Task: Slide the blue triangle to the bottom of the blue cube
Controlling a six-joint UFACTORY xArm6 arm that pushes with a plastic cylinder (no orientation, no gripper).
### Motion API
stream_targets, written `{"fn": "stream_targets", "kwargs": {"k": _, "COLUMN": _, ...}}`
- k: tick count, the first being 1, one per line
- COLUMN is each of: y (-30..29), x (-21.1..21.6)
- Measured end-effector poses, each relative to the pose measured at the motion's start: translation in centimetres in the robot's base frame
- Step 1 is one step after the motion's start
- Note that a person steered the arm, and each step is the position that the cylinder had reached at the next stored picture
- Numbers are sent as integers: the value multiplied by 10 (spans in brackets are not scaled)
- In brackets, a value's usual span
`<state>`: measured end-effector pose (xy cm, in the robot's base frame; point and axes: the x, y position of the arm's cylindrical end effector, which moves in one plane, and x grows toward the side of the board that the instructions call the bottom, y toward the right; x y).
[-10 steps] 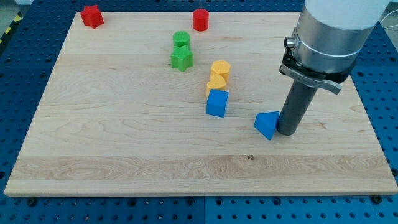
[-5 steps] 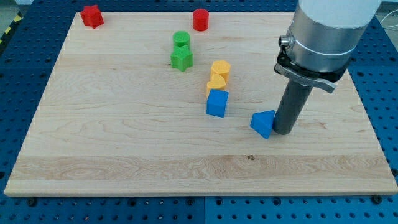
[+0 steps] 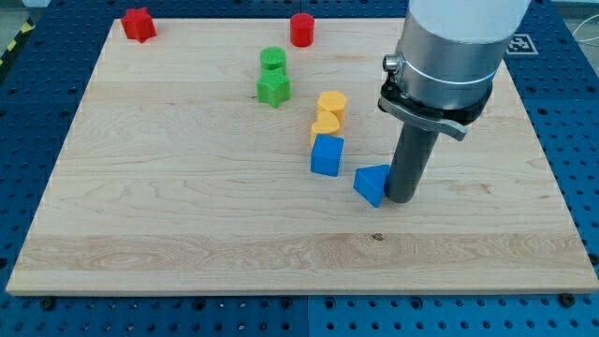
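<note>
1. The arm is coming down from the view's top right, its wide grey barrel narrowing into a straight dark rod that is standing upright on the worktop (image 3: 187, 243).
2. My tip (image 3: 401, 198) is resting on the wood and touching the right side of the blue triangle (image 3: 372, 183); there is no hand on this arm, so nothing is being grasped or released, only pressed against.
3. The blue triangle is lying just to the lower right of the blue cube (image 3: 327, 154), near it but with a thin strip of wood showing between them.
4. The blue cube is sitting close to the middle of the worktop, and the ground straight below it, toward the view's bottom, is showing only bare wood.
5. Two yellow blocks are crowding the blue cube from above: a yellow heart-like block (image 3: 325, 124) is touching its top edge, and another yellow block (image 3: 332, 102) is sitting right behind that one.
6. Further toward the view's top left, a green star-like block (image 3: 273, 89) and a green round block (image 3: 272, 60) are standing together.
7. A red round block (image 3: 301, 30) is sitting at the top edge, and a red block (image 3: 138, 24) of unclear shape is sitting in the top left corner, both well apart from my tip.
</note>
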<state>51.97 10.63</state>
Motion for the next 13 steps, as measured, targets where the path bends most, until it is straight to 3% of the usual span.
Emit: {"fn": "stream_targets", "kwargs": {"k": 13, "y": -44, "x": 2}}
